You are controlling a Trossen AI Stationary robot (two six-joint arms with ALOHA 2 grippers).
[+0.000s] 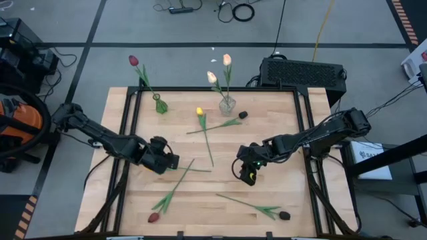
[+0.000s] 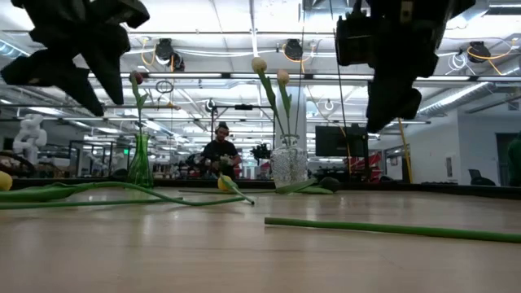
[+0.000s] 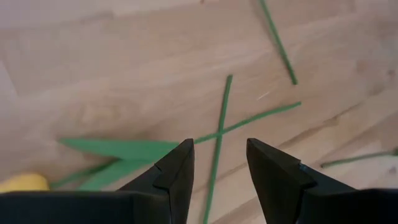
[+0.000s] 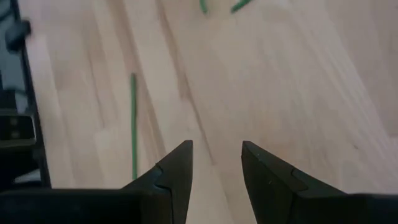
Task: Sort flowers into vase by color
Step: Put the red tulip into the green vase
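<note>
High view shows a wooden table (image 1: 280, 133) with two dark arms over it. The left gripper (image 1: 175, 161) hangs above the table at about 8 o'clock from the middle. Its two fingers are apart, and nothing is between them. The right gripper (image 1: 247, 177) hangs at about 4 o'clock. Its two fingers are apart too, and they hold nothing.

I count two vases. The green vase (image 1: 161, 105) stands at about 11 o'clock and has one dark red flower (image 1: 133, 61) in it. The clear vase (image 1: 227, 104) stands at about 12 o'clock and has two cream flowers (image 1: 212, 77) in it.

I count five flowers lying flat on the table. One yellow flower (image 1: 199, 112) lies near the middle, at about 12 o'clock, just in front of the vases. One dark flower (image 1: 243, 115) lies just beside the clear vase, and its stem crosses the yellow one's stem. One red flower (image 1: 153, 217) lies at about 7 o'clock, and its stem reaches up next to the left gripper. One more dark flower (image 1: 284, 215) lies at about 5 o'clock. One more yellow flower lies partly under the left gripper.

Low view shows one person (image 2: 220, 155) far behind the table.
</note>
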